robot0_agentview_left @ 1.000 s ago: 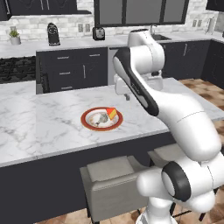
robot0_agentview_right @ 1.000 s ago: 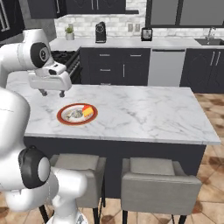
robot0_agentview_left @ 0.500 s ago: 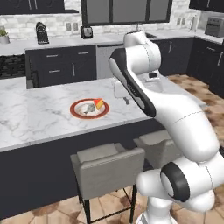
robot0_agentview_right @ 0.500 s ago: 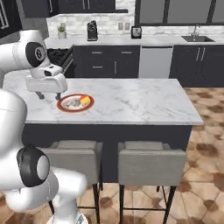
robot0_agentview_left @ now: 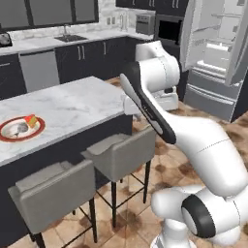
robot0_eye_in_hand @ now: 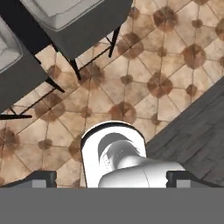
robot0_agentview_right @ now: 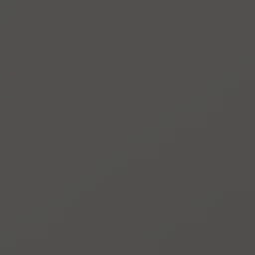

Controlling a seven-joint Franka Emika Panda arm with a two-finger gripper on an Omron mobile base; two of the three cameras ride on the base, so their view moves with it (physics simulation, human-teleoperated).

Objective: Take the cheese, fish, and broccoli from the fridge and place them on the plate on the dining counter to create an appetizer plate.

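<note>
The whole left base view has swung since a second ago: the base has turned, so the camera now faces the far end of the kitchen. The counter (robot0_agentview_left: 68,104), which a second ago ran across the middle of the picture, now slants off to the left. The plate (robot0_agentview_left: 21,129) sits near the left edge of the view on that counter, and the arm no longer hangs over it. On the plate the cheese (robot0_agentview_left: 31,120) shows as an orange wedge at the side nearer the fridge, with the grey fish (robot0_agentview_left: 19,128) just beside it; both are small and soft in outline. The fridge (robot0_agentview_left: 218,63) has come into sight at the upper right, its doors open and pale shelves visible inside, but its contents are too small to make out, and no broccoli can be picked out there. Two grey chairs (robot0_agentview_left: 121,152) stand in front of the counter.

The gripper (robot0_eye_in_hand: 111,179) points down at the tiled floor (robot0_eye_in_hand: 144,78) beside the chairs, away from the counter. Its two dark fingertips (robot0_eye_in_hand: 41,178) stand far apart at the bottom corners of the hand view, spread wide with nothing between them. The right base view is a flat dark grey in which nothing can be told.
</note>
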